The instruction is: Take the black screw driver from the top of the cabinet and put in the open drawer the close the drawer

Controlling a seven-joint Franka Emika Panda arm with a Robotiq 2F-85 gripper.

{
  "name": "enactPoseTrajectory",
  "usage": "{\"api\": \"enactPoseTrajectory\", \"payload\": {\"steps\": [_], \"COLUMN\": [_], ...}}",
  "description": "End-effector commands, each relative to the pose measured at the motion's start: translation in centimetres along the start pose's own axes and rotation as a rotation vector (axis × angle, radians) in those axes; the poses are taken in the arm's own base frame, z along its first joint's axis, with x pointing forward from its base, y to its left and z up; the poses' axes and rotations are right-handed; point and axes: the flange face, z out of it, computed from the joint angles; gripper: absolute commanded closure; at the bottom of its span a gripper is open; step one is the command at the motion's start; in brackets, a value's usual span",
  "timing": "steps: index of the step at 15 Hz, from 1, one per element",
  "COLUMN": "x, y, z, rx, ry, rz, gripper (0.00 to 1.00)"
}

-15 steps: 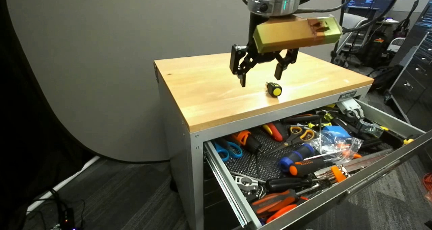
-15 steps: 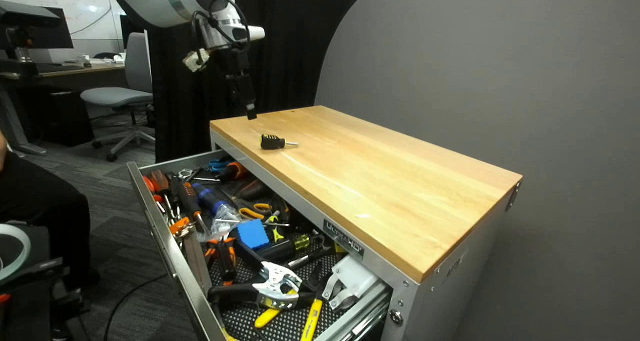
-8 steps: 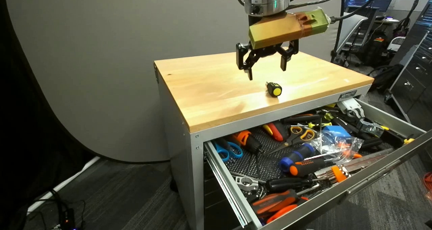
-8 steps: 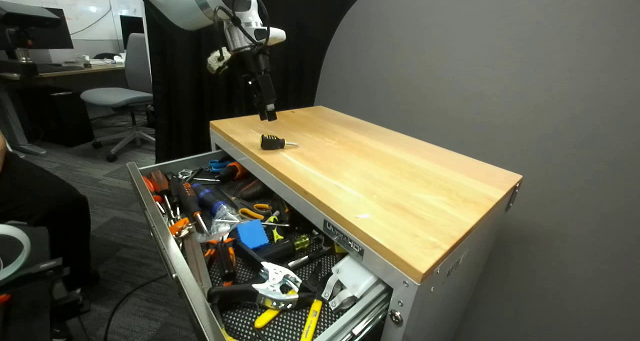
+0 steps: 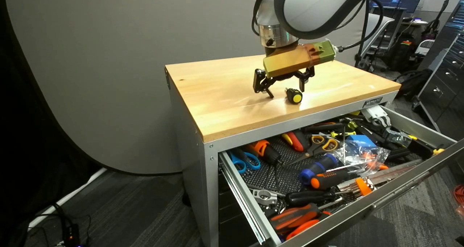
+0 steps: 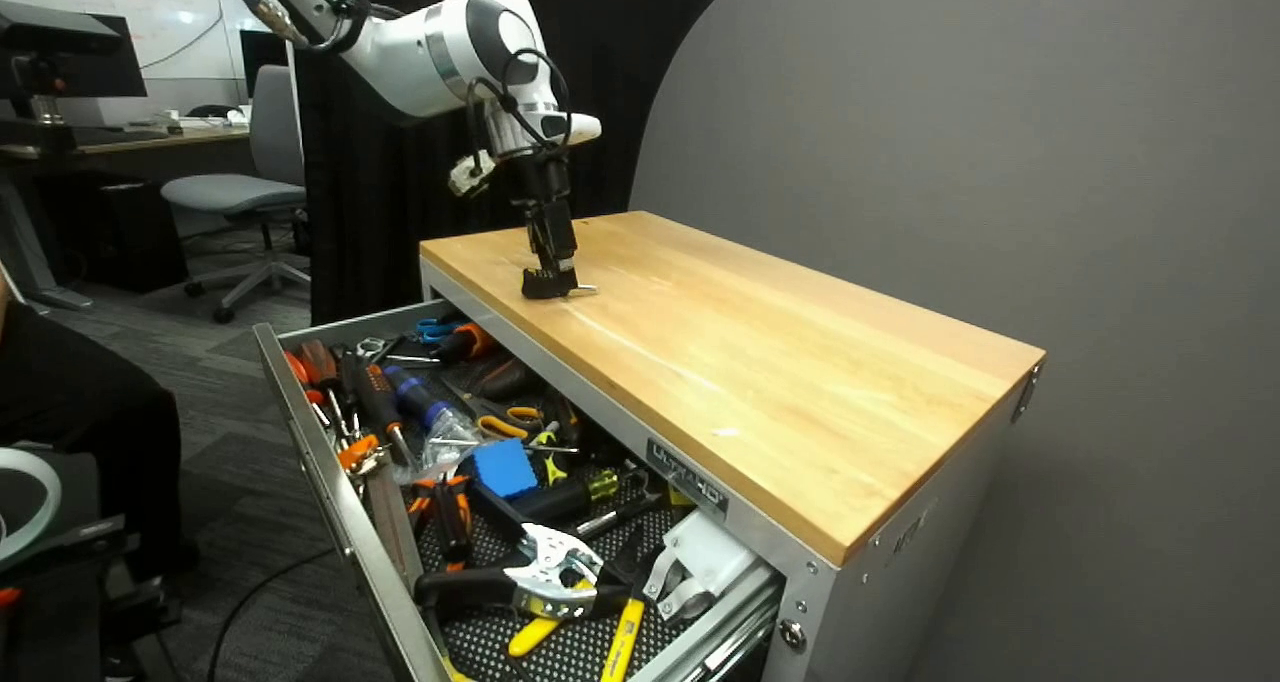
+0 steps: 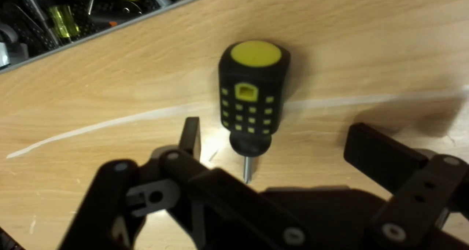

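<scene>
In the wrist view my fingers [image 7: 381, 156] stand apart at eight and four o'clock of the black screw driver [image 7: 253, 107], so closing should pinch it. It lies on the desk [image 6: 780, 382], yellow cap [image 7: 255, 54] towards twelve; the drawer [image 5: 340, 221], at ten, stands open to receive it. Whether I touch the desk, I can't tell.

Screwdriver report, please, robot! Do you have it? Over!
Tool open, straddling the screwdriver, not gripping. Screwdriver lying on the cabinet. Drawer open. Nothing seen blocking a grasp.

Bottom edge crops drawer [image 5: 348, 213] in both exterior views, tool [image 7: 273, 131] in wrist view.
</scene>
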Motion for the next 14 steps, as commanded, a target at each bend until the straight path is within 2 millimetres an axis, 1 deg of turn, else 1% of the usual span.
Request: {"api": "enactPoseTrajectory", "payload": {"steps": [1,4,5,6,7,8,9,10,11,12,14], "x": [1.2,0.6,0.4,0.0,-0.2,-0.5,-0.6,-0.7,-0.7,-0.8,-0.8], "y": [0.0,0.9,1.4,1.9,2.3,2.7,3.1,3.3,3.5,3.6,3.8], "z": [-0.7,-1.0,-0.9,-0.8,-0.7,-0.7,-0.7,-0.7,-0.8,-0.9,-1.1], "rx": [0.005,-0.001,-0.005,-0.018,-0.025,-0.031,-0.029,-0.021,-0.014,-0.002,0.025], "ry": [-0.023,-0.085,-0.117,-0.153,-0.184,-0.207,-0.217,-0.221,-0.220,-0.216,-0.208], "rz": [0.029,0.050,0.060,0.075,0.086,0.098,0.110,0.110,0.119,0.127,0.129], "gripper": [0.34,0.58,0.64,0.23,0.27,0.27,0.22,0.63,0.58,0.58,0.72]}}
